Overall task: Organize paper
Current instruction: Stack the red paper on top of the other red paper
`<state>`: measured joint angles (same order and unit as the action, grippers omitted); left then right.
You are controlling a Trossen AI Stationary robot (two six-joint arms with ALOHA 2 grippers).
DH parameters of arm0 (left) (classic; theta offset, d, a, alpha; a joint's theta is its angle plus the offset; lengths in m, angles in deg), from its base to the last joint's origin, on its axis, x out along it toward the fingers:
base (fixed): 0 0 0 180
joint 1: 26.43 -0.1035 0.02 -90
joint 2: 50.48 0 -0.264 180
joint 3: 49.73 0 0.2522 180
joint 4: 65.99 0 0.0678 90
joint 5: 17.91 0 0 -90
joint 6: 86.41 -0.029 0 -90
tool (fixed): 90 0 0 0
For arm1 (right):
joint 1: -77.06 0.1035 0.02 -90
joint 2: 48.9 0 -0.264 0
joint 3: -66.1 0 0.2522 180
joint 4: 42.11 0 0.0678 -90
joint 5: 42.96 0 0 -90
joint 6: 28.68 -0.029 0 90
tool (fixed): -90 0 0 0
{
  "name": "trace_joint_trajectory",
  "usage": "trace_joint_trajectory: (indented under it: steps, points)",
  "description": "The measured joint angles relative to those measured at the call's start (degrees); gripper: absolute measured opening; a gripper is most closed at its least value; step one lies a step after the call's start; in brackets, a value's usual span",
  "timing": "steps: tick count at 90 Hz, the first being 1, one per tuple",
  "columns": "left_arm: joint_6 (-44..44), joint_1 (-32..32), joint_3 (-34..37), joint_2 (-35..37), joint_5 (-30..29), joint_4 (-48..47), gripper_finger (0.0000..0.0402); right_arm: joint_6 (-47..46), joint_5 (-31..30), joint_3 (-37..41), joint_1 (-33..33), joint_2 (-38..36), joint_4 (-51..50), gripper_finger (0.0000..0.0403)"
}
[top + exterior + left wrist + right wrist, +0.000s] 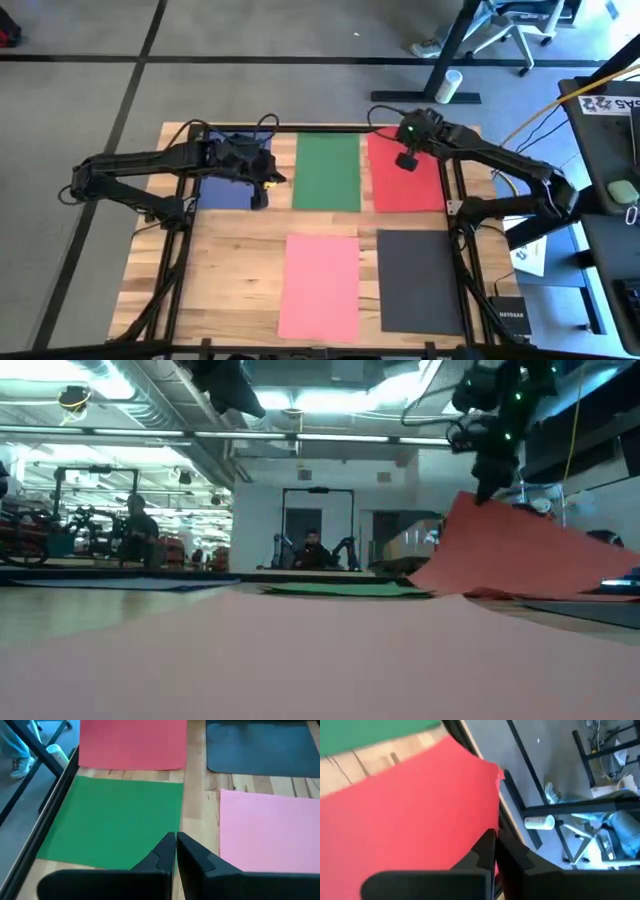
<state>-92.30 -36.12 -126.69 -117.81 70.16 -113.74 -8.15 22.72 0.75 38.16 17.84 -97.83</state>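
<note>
From above, five sheets lie on the desk (240,260); the right gripper (405,160) pinches the red sheet (415,190) at its far edge, likely to move it. From table height, that red sheet tilts up. The left gripper (175,852), pressed together and empty, waits over the blue sheet (225,190).

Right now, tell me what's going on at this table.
The right pincer is shut on the far edge of the red sheet and holds that edge lifted off the table. The left pincer hovers shut over the blue sheet, gripping nothing. The green sheet lies flat between the red and blue ones, with the pink sheet and the dark grey sheet flat in the nearer row.
</note>
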Motion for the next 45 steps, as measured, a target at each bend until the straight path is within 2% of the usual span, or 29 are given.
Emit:
trace_joint_trajectory:
  steps: [21,45]
  points:
    - [0.1,0.0,0.0,-0.1,0.0,0.0,0.0000,2.3,1.2,3.7,-5.7,-0.3,1.8,0.0000]
    - [0.1,0.0,0.0,-0.2,0.0,0.0,0.0000,4.1,1.5,3.8,-9.7,-1.2,2.4,0.0000]
